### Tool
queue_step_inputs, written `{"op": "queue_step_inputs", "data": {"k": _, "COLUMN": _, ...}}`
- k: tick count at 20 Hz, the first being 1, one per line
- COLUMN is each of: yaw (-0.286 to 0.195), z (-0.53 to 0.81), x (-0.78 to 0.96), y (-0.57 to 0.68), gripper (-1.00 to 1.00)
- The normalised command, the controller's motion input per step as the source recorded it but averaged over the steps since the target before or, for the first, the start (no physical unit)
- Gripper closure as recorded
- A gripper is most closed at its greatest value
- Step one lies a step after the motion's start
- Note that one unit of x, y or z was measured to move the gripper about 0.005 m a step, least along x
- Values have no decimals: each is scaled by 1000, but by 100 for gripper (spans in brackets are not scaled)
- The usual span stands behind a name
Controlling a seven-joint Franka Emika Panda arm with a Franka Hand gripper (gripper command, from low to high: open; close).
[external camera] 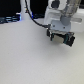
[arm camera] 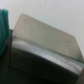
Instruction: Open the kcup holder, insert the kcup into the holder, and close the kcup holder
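In the exterior view, the pale arm (external camera: 64, 11) comes down from the upper right of the frame and ends in a white wrist block. Below that block sits the tool (external camera: 60, 38), a dark cluster in the right half of the frame, a little above the middle. Its fingers are lost in blur and shadow, so I cannot tell whether it stands wide or narrow, or whether anything is between them. A black cable (external camera: 33, 16) loops from the top of the frame down and across to the wrist block. The tool hangs close above the worktop (external camera: 30, 60), a plain whitish surface that fills the lower two thirds of the frame. Along the upper left edge lies a dark band of blurred objects (external camera: 10, 19) with a hint of blue; what they are cannot be made out. The kcup does not show in this view, and no drawer unit can be picked out for certain.

In the wrist view, a large boxy shape (arm camera: 45, 40) fills most of the frame. It has a flat pale grey face in the middle and a dark, glossy rounded edge running from the left side down to the lower right corner. It may be the kcup holder seen very close, but the blur does not let me be sure. A green patch (arm camera: 4, 30) shows along the left edge of the frame, beside the boxy shape; whether it belongs to the kcup cannot be told. The upper part of the frame is pale and featureless. The tool's fingers are not distinguishable here either.
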Motion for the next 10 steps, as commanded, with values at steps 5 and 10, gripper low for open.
{"op": "queue_step_inputs", "data": {"k": 5, "yaw": 147, "z": -124, "x": -389, "y": 176, "gripper": 100}}
{"op": "queue_step_inputs", "data": {"k": 10, "yaw": 119, "z": -65, "x": -469, "y": 406, "gripper": -100}}
